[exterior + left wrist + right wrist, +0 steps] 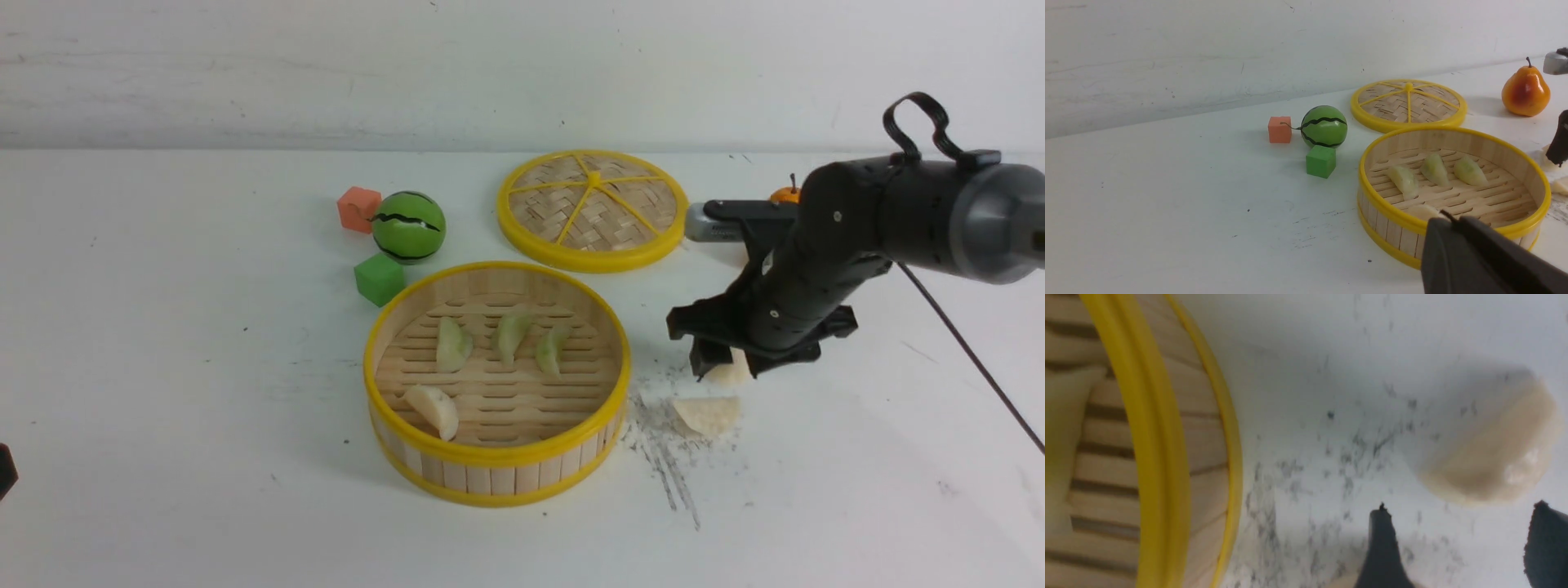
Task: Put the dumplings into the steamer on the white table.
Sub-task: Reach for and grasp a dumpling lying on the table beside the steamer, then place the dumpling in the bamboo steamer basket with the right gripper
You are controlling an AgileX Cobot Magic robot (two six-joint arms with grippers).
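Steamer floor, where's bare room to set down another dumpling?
In the steamer, bare slats lie near right, between the cream dumpling and the right wall, in front of the green dumplings. Their far row is crowded.

**Arms and rim mask fruit and dumplings**

Front view: the right arm (pixel 816 269) hides all but the top of a pear (pixel 785 194). The right end effector (pixel 732 363) covers much of a loose dumpling (pixel 728 376), and the left arm (pixel 4 471) is a dark sliver at the edge. Left wrist view: the steamer (pixel 1396 214) rim screens part of a pale dumpling (pixel 1423 211), and the left end effector (pixel 1447 220) runs off-frame. Right wrist view: blurred throughout, steamer (pixel 1163 457) cropped.
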